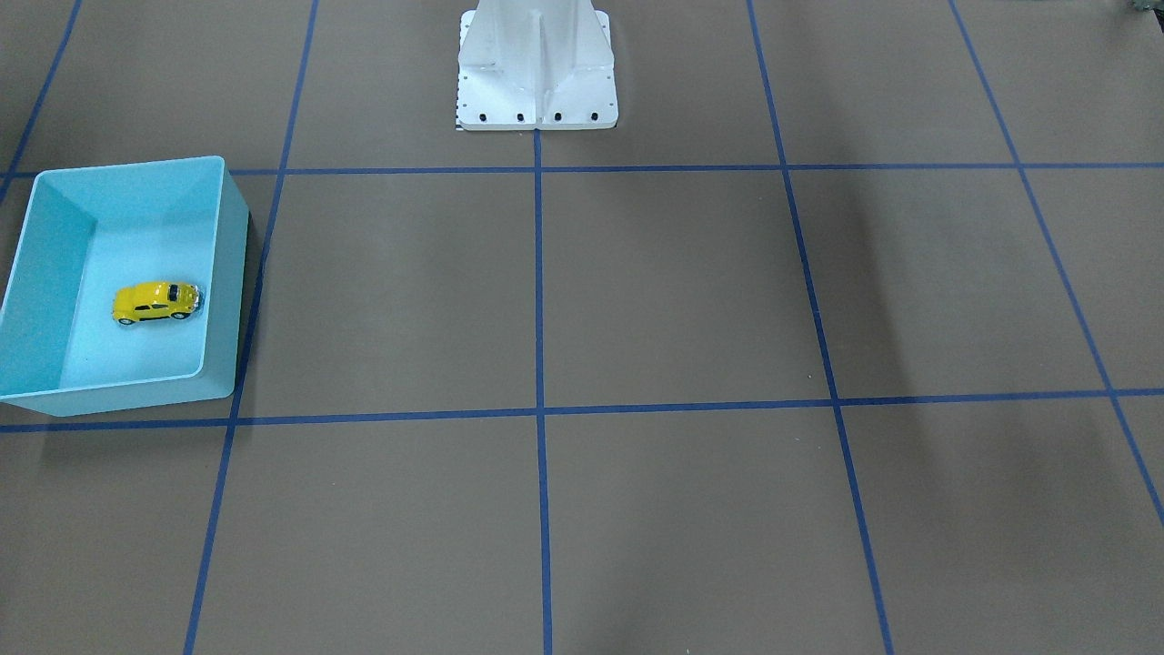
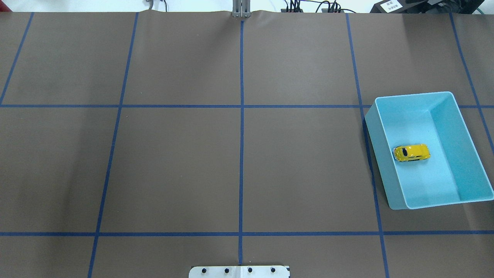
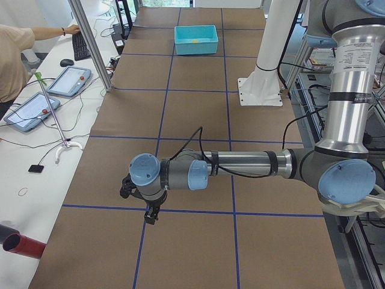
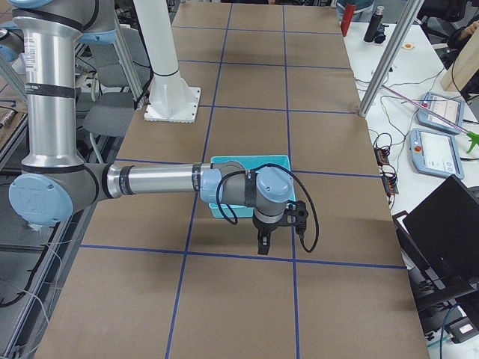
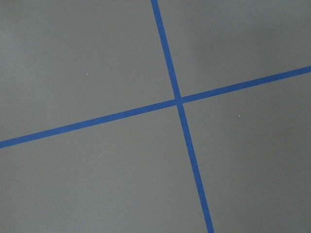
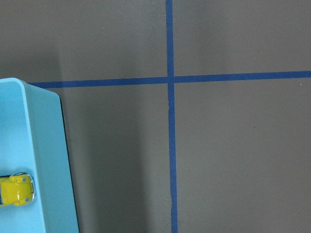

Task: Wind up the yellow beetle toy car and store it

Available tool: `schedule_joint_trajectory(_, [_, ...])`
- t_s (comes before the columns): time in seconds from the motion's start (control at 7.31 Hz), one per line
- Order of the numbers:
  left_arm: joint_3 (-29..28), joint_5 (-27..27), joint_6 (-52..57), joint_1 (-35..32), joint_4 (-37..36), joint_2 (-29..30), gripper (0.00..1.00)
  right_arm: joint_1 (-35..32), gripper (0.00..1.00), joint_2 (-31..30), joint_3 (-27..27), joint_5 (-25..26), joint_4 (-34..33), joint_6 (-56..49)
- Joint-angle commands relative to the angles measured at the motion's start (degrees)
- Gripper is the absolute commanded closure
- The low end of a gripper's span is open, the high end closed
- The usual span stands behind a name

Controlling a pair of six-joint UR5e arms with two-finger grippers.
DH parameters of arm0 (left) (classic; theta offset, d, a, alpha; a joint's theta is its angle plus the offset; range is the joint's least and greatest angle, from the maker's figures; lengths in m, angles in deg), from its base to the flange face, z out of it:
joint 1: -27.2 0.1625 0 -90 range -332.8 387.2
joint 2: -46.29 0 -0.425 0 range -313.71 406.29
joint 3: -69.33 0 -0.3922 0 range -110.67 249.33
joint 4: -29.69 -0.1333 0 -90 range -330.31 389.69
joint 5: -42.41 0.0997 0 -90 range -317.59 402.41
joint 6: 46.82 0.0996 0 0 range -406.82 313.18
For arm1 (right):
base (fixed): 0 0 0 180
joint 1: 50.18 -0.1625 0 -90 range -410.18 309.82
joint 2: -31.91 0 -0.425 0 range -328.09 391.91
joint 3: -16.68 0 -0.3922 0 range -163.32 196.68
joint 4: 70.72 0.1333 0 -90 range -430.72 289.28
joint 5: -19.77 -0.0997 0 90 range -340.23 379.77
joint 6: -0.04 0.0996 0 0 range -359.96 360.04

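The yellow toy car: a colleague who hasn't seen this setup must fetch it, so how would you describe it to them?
On the brown table marked with blue tape gridlines, look toward the robot's right for the open turquoise bin. On its floor sits the yellow beetle toy car, tiny and rounded with dark windows. It is the only thing in the bin.

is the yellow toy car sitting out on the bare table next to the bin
No, the yellow beetle toy car sits on its wheels inside the turquoise bin, on the bin's floor.
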Motion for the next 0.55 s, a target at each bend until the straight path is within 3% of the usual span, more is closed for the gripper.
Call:
schedule_joint_trajectory(0.0, [-0.04, 0.07, -0.09, 0.03, 0.0, 0.0, 0.0, 0.05, 0.0, -0.01, 0.77, 1.04, -0.07, 0.12])
schedule_joint_trajectory(0.41, [-0.83, 0.25, -0.09, 0.03, -0.18, 0.0, 0.0, 0.05, 0.0, -0.54, 1.3, 1.04, -0.07, 0.12])
